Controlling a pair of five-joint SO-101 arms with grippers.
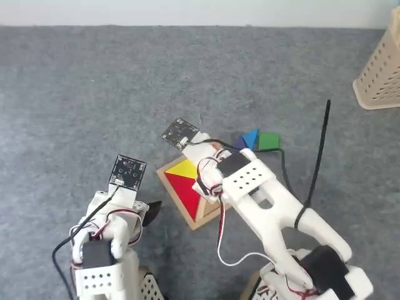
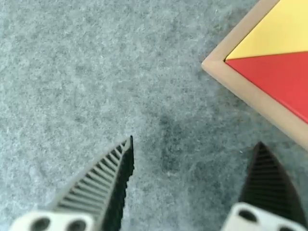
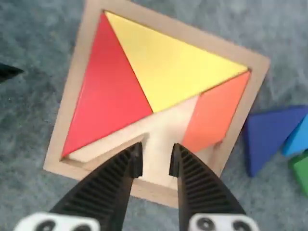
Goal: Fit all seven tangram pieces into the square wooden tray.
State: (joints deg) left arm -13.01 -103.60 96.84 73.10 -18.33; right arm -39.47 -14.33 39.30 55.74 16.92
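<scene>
Right gripper (image 3: pixel 155 151) hovers over the bare wood of the tray (image 3: pixel 72 89). Its jaws are a narrow slit apart and hold nothing. Seated in the tray: red triangle (image 3: pixel 106 101), yellow triangle (image 3: pixel 168 67), orange piece (image 3: pixel 214 113).

Loose on the counter (image 1: pixel 94 94) — dark blue triangle (image 3: pixel 267 137), light blue piece (image 3: pixel 296 137), green piece (image 3: pixel 301 171) — clustered just off the tray at about 2 o'clock in the high view.

The right arm is judged nearer. Left gripper (image 2: pixel 195 144) is wide open and empty, at the tray's 8 o'clock. The pieces are flat and smooth-faced.
</scene>
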